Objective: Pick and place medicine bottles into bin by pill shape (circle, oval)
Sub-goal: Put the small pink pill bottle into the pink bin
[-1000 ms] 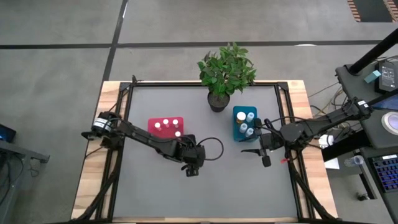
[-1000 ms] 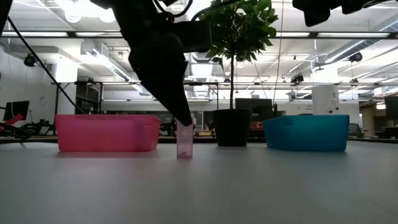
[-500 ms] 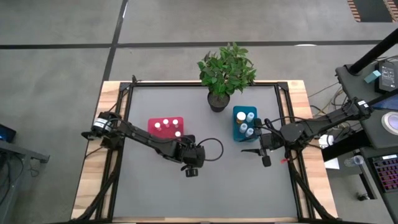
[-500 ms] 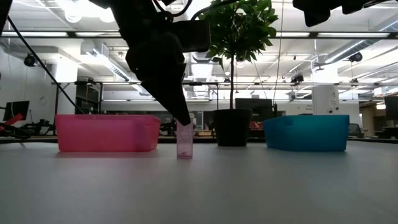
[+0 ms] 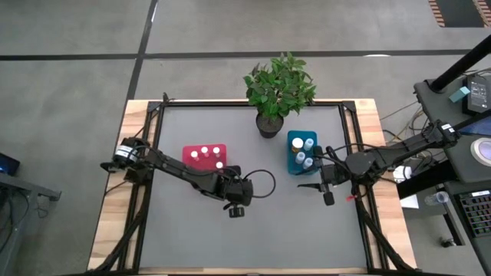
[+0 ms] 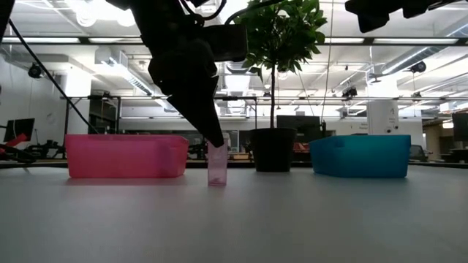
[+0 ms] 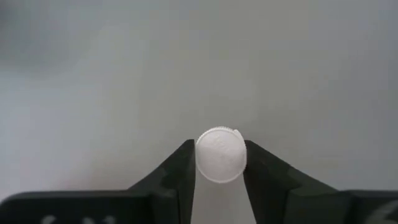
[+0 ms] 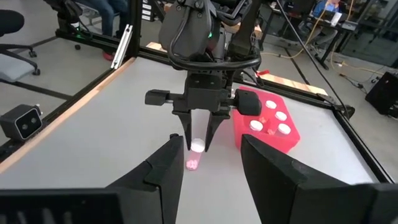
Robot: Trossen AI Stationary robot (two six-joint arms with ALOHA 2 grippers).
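Left gripper (image 7: pixel 219 163) closing on a bottle (image 7: pixel 220 155), white cap sitting squarely between both fingers; bottle standing upright on the table (image 5: pixel 192 230), just right of the red bin (image 6: pixel 124 155). Right gripper (image 5: pixel 309 186) part open, hovering just near of the teal bin (image 5: pixel 301 152).

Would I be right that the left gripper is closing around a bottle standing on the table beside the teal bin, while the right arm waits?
Not quite: the bottle between the left gripper fingers stands beside the red bin, not the teal bin, as the low view shows. The right gripper does wait near the teal bin.
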